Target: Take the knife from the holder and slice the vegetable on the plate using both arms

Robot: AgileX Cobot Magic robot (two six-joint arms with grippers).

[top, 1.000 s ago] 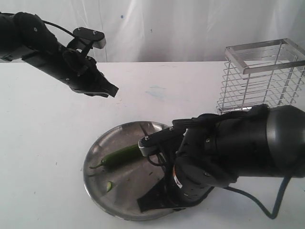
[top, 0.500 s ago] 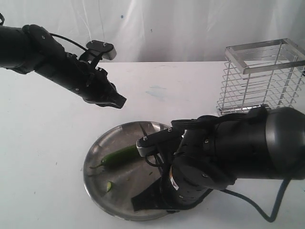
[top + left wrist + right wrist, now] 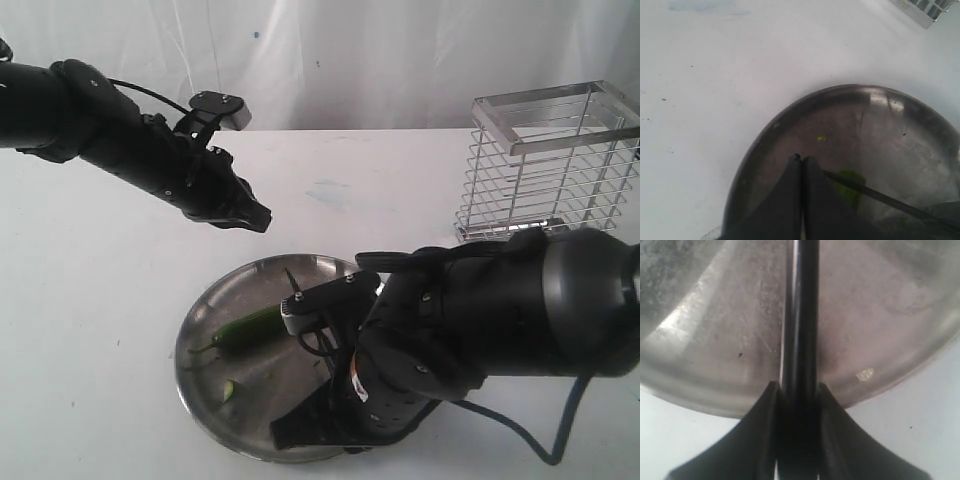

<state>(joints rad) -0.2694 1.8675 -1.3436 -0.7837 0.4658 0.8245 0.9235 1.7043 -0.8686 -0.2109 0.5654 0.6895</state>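
The green vegetable (image 3: 250, 327) lies on the left half of the steel plate (image 3: 200, 330), stem to the left. My right gripper (image 3: 797, 387) is shut on the dark knife (image 3: 801, 315), which reaches out over the plate. In the exterior view the bulky right arm (image 3: 470, 330) hides most of the knife; only its thin tip (image 3: 290, 279) shows beyond the vegetable. My left gripper (image 3: 260, 219) is shut and empty, hovering just past the plate's far rim. In the left wrist view its tips (image 3: 801, 159) point at the plate, where the blade (image 3: 880, 196) crosses the vegetable (image 3: 847, 182).
The chrome wire holder (image 3: 550, 160) stands at the back right on the white table. A small cut green piece (image 3: 229, 390) lies on the plate near its front left, and another bit (image 3: 821, 138) shows in the left wrist view. A cable (image 3: 560, 440) trails from the right arm.
My left arm has come right and down toward the plate's far rim, still shut. The right arm has shifted slightly left with the knife, and the blade tip still shows beyond the vegetable.
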